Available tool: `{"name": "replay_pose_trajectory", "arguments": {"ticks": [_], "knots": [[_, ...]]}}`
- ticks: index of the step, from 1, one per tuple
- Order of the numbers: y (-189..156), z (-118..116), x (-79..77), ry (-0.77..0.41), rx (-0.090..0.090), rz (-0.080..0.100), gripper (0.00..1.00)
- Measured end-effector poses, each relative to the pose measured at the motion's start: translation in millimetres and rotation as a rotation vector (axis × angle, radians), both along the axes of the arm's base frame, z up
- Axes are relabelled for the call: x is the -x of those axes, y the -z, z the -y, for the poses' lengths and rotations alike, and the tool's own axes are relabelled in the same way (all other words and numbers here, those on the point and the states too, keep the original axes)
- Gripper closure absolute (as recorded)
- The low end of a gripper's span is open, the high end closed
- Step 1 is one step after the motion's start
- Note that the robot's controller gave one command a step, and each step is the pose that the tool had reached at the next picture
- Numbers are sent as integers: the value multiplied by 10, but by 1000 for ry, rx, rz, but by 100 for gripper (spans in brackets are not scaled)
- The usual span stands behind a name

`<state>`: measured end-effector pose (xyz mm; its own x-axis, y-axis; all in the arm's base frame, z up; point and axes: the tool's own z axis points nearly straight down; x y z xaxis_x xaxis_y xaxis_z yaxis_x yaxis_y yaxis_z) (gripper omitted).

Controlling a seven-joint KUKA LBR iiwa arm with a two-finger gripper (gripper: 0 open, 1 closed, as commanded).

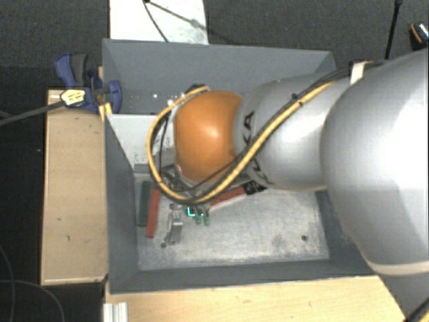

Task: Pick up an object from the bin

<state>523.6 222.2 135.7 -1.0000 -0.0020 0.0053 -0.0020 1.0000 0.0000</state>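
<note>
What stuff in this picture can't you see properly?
- Camera view: the arm's grey body hides much of the bin.
- A red stick runs under the arm, so its right end is hidden.
- A red bar and a dark green bar by the left wall are too small to name.
- The claw is too small to tell if it holds anything.

Soft overhead light, faint shadows
</note>
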Motion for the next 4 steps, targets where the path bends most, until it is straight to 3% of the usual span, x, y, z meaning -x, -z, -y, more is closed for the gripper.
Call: {"name": "replay_pose_trajectory", "arguments": {"ticks": [1, 2, 3, 4], "knots": [[184, 666, -189, -20, 4, 4, 0], [680, 1198, -292, 48, 3, 2, 0], [651, 1158, -293, 49, -1, 5, 100], [-796, 1259, -270, 129, -2, 15, 100]]}}
